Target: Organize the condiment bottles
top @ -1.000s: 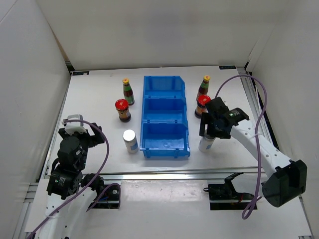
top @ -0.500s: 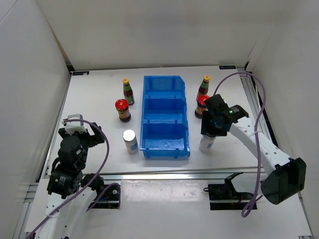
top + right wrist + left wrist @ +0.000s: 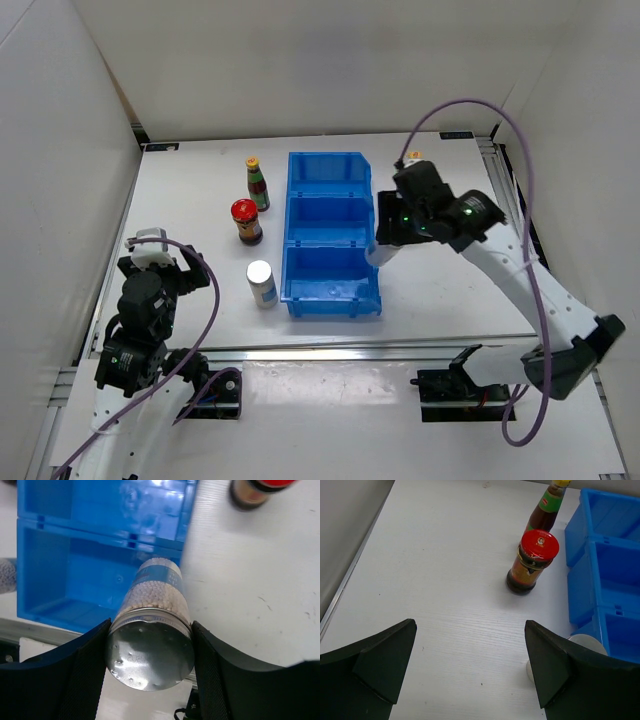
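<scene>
The right gripper (image 3: 150,652) is holding a white bottle (image 3: 152,630), its fingers (image 3: 82,675) pinching it at the silver cap, over the right edge of the blue bin (image 3: 330,235). The left gripper (image 3: 470,675) is hovering left of the bin, fingers (image 3: 375,665) spread around nothing. On the counter (image 3: 200,200) left of the bin are standing a red-lidded jar (image 3: 245,220), a yellow-capped bottle (image 3: 257,183) and a second white bottle (image 3: 262,283).
</scene>
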Available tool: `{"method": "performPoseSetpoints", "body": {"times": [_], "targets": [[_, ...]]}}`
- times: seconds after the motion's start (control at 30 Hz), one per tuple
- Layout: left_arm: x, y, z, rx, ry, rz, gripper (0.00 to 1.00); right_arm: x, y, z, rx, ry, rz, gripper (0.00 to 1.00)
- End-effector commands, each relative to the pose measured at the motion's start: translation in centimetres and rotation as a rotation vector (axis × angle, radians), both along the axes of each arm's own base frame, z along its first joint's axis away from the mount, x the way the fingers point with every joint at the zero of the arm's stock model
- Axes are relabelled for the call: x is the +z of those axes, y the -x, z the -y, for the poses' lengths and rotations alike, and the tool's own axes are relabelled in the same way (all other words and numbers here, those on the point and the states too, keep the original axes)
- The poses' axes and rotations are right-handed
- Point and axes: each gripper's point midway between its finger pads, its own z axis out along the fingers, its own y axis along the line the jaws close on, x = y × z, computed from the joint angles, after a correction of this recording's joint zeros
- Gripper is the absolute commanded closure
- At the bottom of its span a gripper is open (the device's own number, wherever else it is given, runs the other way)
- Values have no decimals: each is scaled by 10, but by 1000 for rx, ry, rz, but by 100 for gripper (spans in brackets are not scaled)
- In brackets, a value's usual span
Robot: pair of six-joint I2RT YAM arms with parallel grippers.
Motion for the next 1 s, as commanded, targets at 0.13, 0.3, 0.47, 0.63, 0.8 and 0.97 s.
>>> {"method": "performPoseSetpoints", "body": {"times": [0.13,0.3,0.47,0.63,0.8,0.97], "targets": [[-3,-1,-2,13,-3,-13,0,-28,-16,-75,111,8,-25,88],[-3,-1,0,5,-1,-13,0,-66,-22,-90,72,49,-119,89],[-5,-2,0,5,-3,-22,0,-84,-21,-93,56,97,-173,75],[-5,-2,0,5,-3,-22,0,-78,-23,-93,44,90,-162,42],[-7,-3,2,-4,-4,-32,0,-58,-20,-83,8,98,-96,0],[-13,-8,4,0,5,-62,0,-15,-4,-66,-56,71,70,0]]}}
